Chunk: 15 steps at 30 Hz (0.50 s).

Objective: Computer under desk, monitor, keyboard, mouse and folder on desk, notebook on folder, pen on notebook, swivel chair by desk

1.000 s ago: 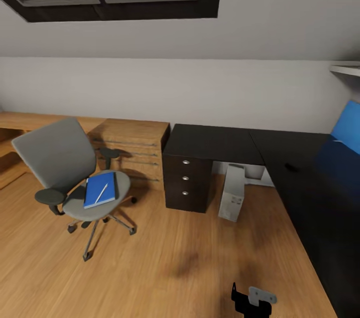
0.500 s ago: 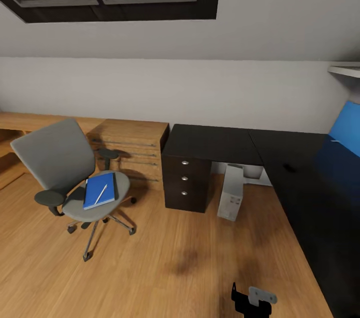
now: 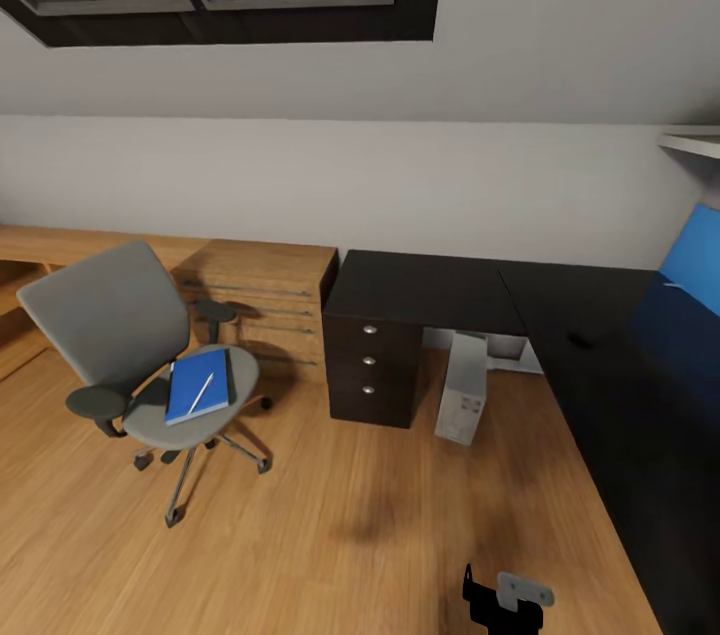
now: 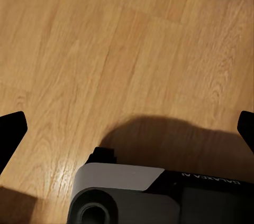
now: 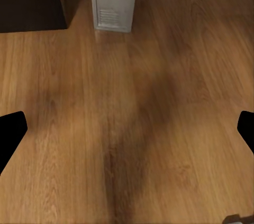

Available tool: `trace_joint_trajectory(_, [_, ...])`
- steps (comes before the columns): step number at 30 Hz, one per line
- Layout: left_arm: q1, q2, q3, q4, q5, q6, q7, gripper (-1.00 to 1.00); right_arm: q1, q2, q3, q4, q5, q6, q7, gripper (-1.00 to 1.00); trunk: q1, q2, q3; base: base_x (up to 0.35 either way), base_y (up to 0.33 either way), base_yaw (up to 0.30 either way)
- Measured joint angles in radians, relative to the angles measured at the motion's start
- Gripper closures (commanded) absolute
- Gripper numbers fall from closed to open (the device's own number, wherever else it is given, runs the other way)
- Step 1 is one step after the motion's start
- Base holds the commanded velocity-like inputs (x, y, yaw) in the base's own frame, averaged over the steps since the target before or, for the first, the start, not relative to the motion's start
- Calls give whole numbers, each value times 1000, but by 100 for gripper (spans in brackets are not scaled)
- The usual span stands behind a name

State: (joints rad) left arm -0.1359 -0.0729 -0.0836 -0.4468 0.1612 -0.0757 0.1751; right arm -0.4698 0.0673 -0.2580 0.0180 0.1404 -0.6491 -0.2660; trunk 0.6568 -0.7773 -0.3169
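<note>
Both end effectors gape empty; we should approach the flat bright blue folder (image 3: 199, 385) at frame left squarely.

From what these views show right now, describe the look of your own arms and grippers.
In both wrist views the fingertips are plain black, blunt-ended shapes at the picture edges. The left wrist view also shows a dark body with a light grey panel, a round grey fitting and pale lettering reading "GALAXEA" upside down. The head view shows a black part with a small grey bracket.
</note>
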Motion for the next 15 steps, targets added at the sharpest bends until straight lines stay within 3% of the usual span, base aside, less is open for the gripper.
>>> trace_joint_trajectory(15, [0,0,0,0,0,0,0,-100,0,0,0,0,-2,-1,0,-100,-58,105,47,72,0,0])
